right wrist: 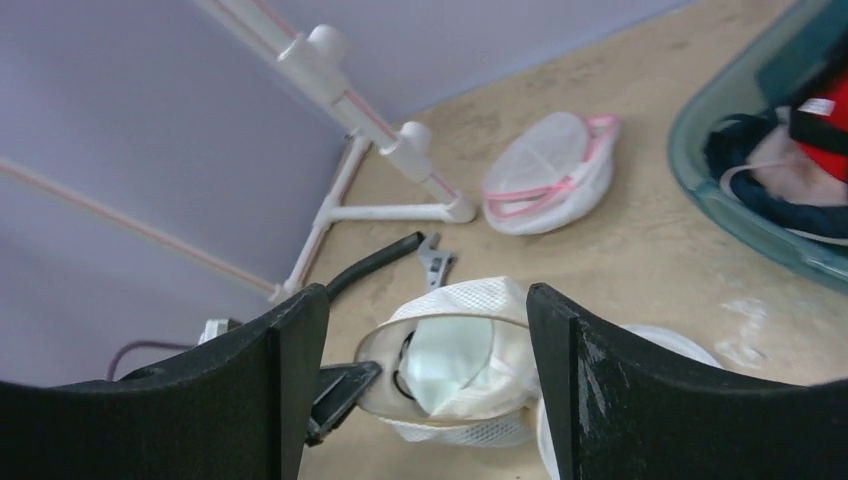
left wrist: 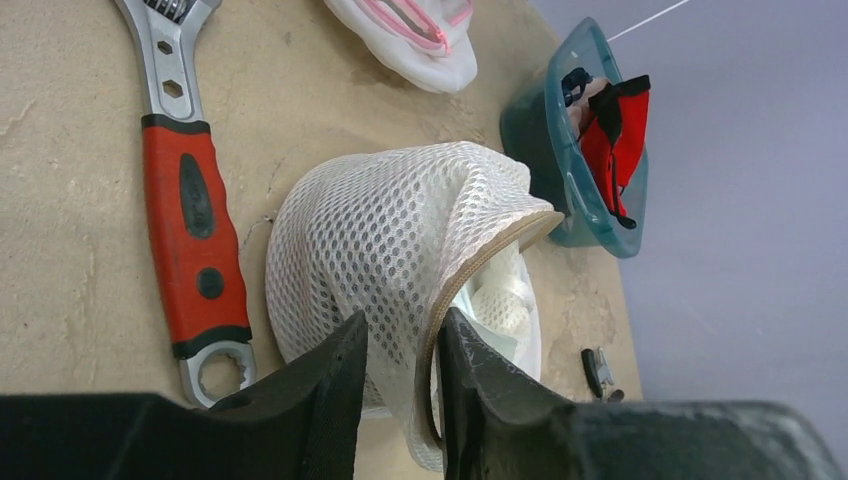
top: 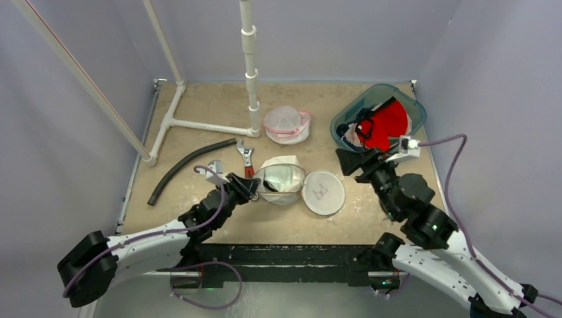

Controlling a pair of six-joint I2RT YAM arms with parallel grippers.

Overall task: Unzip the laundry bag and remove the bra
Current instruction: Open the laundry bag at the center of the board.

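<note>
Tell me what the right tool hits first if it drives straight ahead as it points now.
Most likely the white pipe frame at the back; nothing nearer appears, though depth is unclear.

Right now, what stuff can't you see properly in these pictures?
Bra: right wrist view, mostly wrapped by the laundry bag mesh.
Zipper pull: too small to find in any view.
Wrench: left wrist view, head cut off by the top edge.
Left gripper: left wrist view, mesh fills its gap, so squeezing or not is unclear.
Bin: right wrist view, cut off by the right edge.
</note>
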